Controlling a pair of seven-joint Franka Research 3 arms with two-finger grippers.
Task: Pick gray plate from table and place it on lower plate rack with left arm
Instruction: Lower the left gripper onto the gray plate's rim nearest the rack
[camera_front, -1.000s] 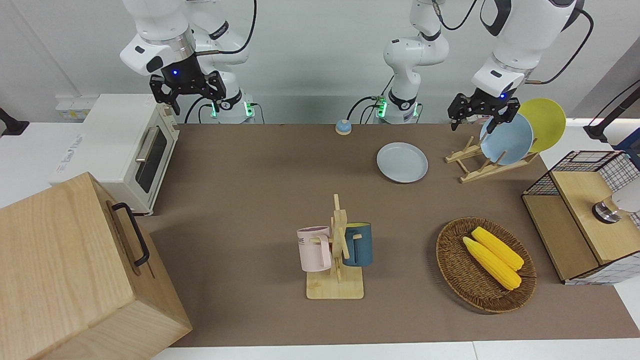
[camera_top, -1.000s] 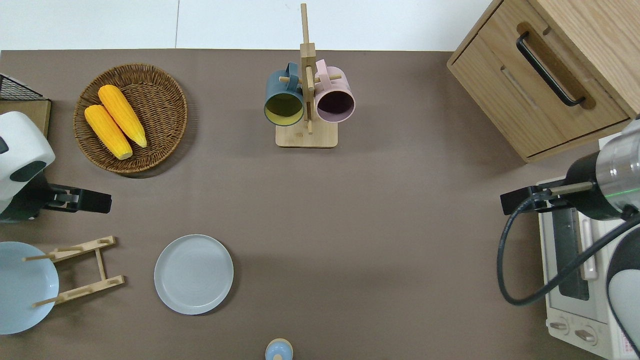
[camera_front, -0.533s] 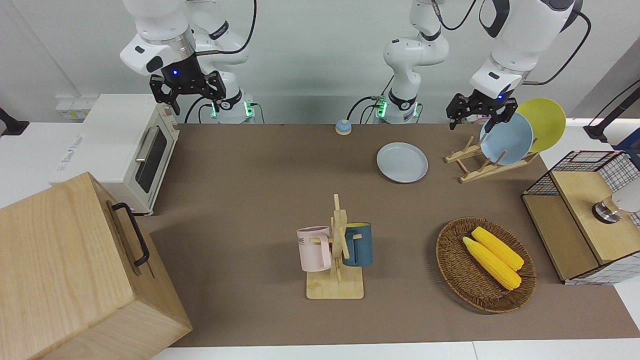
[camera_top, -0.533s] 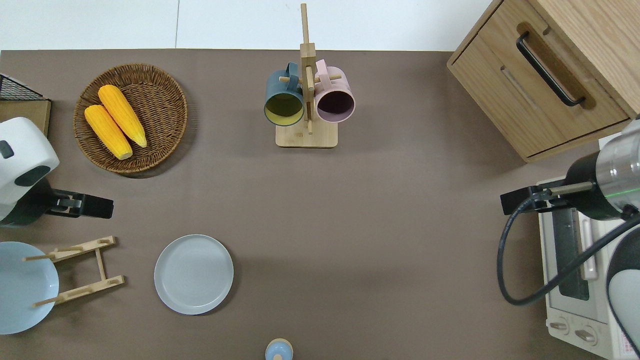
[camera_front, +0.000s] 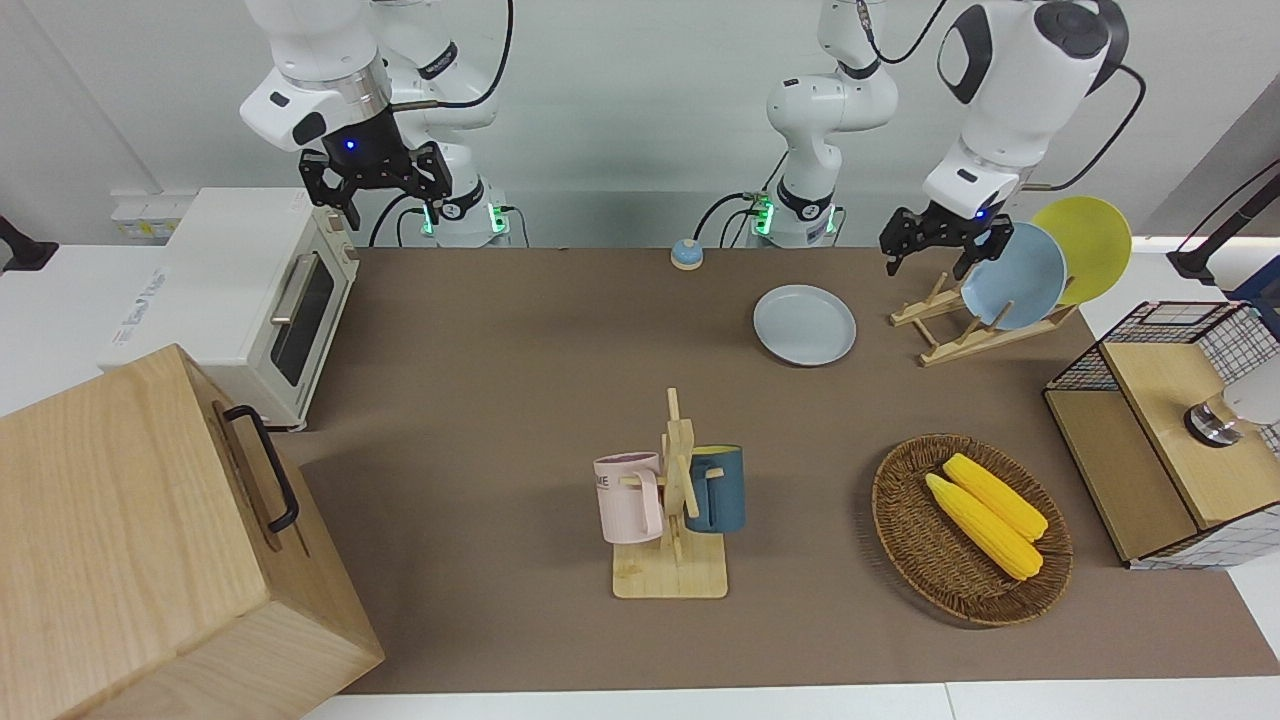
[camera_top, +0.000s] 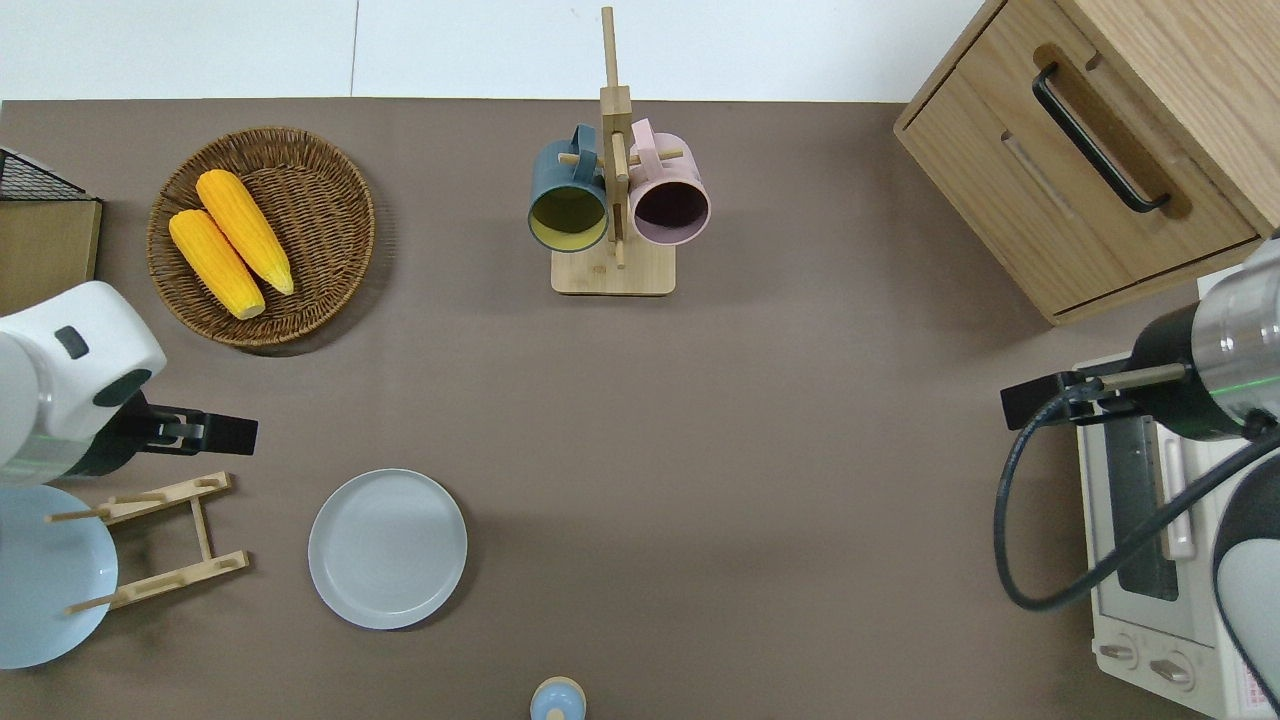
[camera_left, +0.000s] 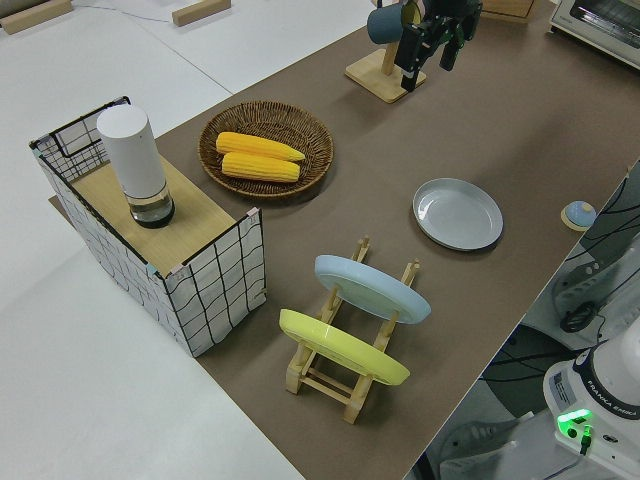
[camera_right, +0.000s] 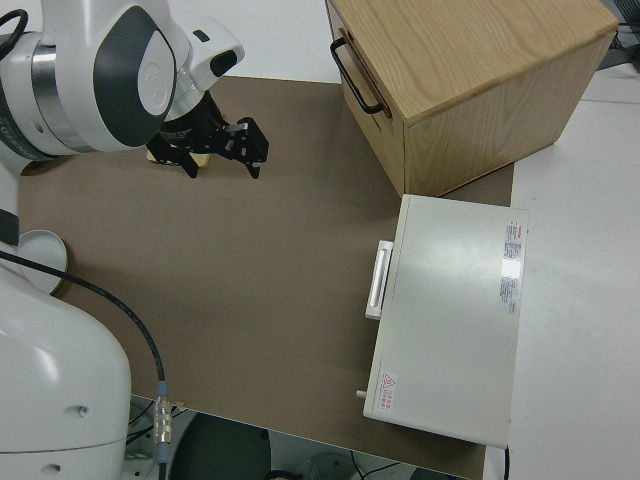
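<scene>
The gray plate (camera_front: 805, 324) lies flat on the brown table (camera_front: 520, 350), beside the lower plate rack (camera_front: 915, 312); it also shows in the overhead view (camera_top: 387, 548) and the left side view (camera_left: 458, 213). The rack (camera_top: 200, 520) holds a light-blue plate (camera_front: 1012, 277) and a yellow plate (camera_front: 1090, 245); its slots toward the gray plate are empty. My left gripper (camera_front: 930, 250) is open and empty, up in the air over bare mat next to the rack's empty end (camera_top: 215, 433). My right gripper (camera_front: 375, 185) is open and parked.
A wicker basket (camera_front: 905, 540) with two corn cobs, a wooden mug stand (camera_front: 672, 575) with two mugs, a wire crate (camera_front: 1170, 430), a white toaster oven (camera_front: 250, 290), a wooden cabinet (camera_front: 130, 540) and a small bell (camera_front: 686, 255) stand around the table.
My left arm has swung so the open gripper has shifted over the mat toward the gray plate and closer to the rack's empty end. The right arm and the plates have not moved.
</scene>
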